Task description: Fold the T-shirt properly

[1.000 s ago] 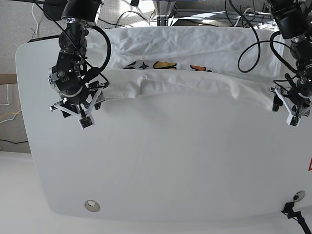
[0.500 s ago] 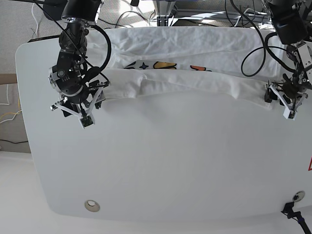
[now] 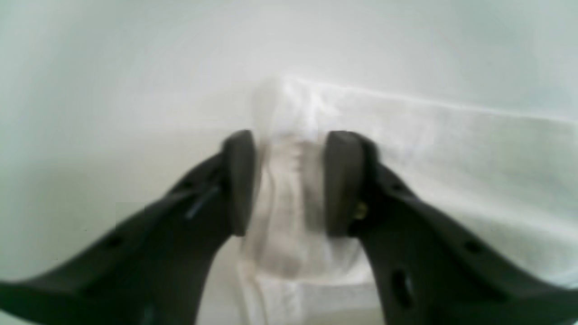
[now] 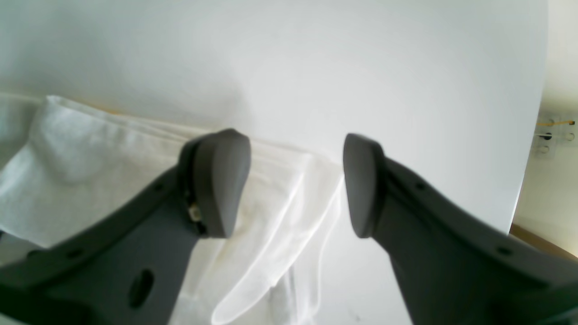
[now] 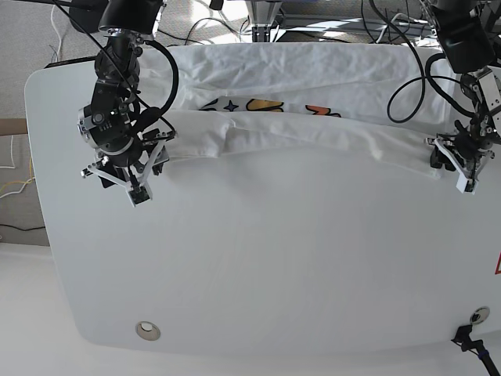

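The left fingers (image 3: 286,180) stood half open and closing, astride a bunched corner of the shirt (image 5: 313,133), though whether they had a firm grip on it cannot be told. The right fingers (image 4: 295,185) gaped wide and empty over the shirt's other corner, cloth lying below and toward 9 o'clock of them. The shirt lay across the table (image 5: 258,274) at 12 o'clock, long axis running 9 to 3, one arm at each end.
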Controlling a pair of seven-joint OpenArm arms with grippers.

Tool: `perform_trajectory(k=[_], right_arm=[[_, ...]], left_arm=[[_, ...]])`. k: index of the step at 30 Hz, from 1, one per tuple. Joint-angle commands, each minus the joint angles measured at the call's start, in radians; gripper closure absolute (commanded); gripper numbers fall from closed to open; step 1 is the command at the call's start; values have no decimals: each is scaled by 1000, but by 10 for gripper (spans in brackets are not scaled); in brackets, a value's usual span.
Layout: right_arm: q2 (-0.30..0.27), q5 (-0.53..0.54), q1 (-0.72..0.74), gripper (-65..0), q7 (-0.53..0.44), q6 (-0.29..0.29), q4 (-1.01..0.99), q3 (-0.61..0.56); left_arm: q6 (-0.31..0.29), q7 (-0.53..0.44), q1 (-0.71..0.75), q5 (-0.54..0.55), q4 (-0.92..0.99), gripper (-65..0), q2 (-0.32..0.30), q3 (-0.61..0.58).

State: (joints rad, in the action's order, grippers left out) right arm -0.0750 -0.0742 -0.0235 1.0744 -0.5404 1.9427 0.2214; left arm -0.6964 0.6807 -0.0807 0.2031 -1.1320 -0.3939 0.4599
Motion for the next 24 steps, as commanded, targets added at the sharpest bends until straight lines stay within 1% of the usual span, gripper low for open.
perform_trajectory(k=[1,2,3,6,9,14,18,20,24], right_arm=[[-4,6,13,-348,-20,3,17,3],[-4,6,13,-348,-20,3,17,3],[-4,6,13,-348,-20,3,17,3],[-4,6,13,-348,-20,3,17,3],[-4,6,13,-348,-20,3,17,3],[-4,6,12,-348,-20,3,17,3],[-3,6,12,-348,-20,3,17,3],[-3,6,12,-348,-20,3,17,3],[-3,6,12,-348,-20,3,17,2]], left_arm=[[-2,10,-11,-3,-12,-79,-17,0],[-2,10,-11,-3,-12,-8,-17,0],[-2,10,-11,-1,-13,0,-17,1],[-2,10,-9,2,-49,0,-17,4],[-2,12,9,2,-155,0,-17,7],[-2,12,104,3,-375,0,-17,7],[-2,12,175,3,-503,0,-17,7],[-2,10,190,0,-535,0,-17,7],[-2,10,192,-3,-535,0,-23,9]])
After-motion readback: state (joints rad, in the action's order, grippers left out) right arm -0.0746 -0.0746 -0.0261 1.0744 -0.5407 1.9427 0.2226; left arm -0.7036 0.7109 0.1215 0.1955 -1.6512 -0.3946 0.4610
